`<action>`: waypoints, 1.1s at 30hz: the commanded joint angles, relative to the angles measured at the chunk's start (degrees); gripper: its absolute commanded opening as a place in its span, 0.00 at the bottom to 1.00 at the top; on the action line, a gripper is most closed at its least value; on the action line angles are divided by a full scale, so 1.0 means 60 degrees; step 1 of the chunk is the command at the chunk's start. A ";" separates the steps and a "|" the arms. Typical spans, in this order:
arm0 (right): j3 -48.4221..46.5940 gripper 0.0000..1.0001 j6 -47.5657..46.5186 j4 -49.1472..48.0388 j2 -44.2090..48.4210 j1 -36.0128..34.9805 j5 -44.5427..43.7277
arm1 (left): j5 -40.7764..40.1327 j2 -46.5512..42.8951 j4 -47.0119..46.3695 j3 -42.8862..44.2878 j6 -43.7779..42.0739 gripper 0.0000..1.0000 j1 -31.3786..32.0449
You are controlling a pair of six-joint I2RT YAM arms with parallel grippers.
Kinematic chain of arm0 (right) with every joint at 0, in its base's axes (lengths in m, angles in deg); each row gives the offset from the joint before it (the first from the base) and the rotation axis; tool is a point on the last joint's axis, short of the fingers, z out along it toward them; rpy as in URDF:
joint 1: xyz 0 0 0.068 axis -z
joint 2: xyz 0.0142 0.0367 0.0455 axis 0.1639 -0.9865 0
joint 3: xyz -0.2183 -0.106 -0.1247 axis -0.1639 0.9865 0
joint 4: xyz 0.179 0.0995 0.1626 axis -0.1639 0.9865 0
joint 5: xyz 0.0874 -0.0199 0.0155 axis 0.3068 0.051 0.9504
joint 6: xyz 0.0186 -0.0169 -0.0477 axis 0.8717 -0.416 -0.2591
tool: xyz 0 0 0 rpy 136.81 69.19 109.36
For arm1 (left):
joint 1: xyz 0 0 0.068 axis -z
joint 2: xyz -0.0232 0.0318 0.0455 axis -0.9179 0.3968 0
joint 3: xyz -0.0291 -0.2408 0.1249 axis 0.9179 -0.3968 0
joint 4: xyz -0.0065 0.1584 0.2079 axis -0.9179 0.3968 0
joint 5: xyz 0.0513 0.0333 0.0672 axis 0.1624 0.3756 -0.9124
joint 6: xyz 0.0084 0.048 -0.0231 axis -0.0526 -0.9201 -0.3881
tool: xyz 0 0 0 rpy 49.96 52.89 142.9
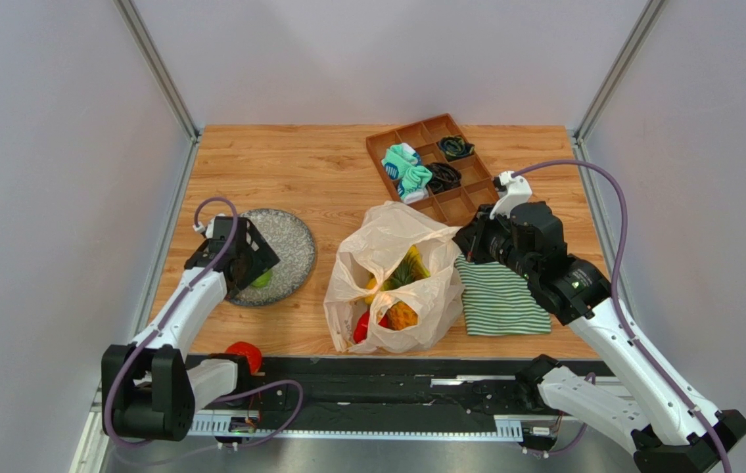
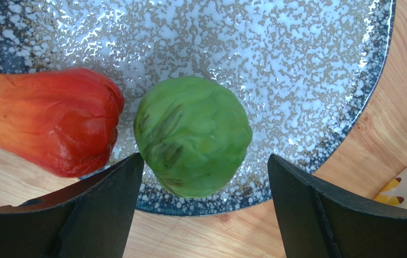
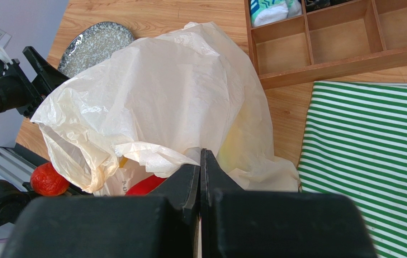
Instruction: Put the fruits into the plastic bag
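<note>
A green fruit (image 2: 192, 134) lies on the speckled plate (image 2: 275, 59). A red-orange fruit (image 2: 49, 121) rests beside it, half over the plate's rim. My left gripper (image 2: 205, 177) is open and hangs just short of the green fruit, its fingers (image 2: 108, 199) either side of it and not touching. The plastic bag (image 1: 396, 246) stands open mid-table with an orange pineapple (image 1: 402, 313) and a red fruit (image 1: 361, 326) inside. My right gripper (image 3: 200, 153) is shut on the bag's rim (image 3: 151, 156). Another red fruit (image 1: 244, 355) lies by the left arm's base.
A green-and-white striped cloth (image 1: 500, 301) lies right of the bag, under the right arm. A wooden compartment tray (image 1: 461, 205) with teal and black cloth bundles sits at the back. The black rail (image 1: 396, 394) runs along the near edge.
</note>
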 commanded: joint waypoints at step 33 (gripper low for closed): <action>-0.0099 0.00 -0.0014 -0.0489 -0.0100 0.0017 0.0001 | 0.1614 -0.1863 -0.1828 0.0214 -0.1110 0.41 0.0620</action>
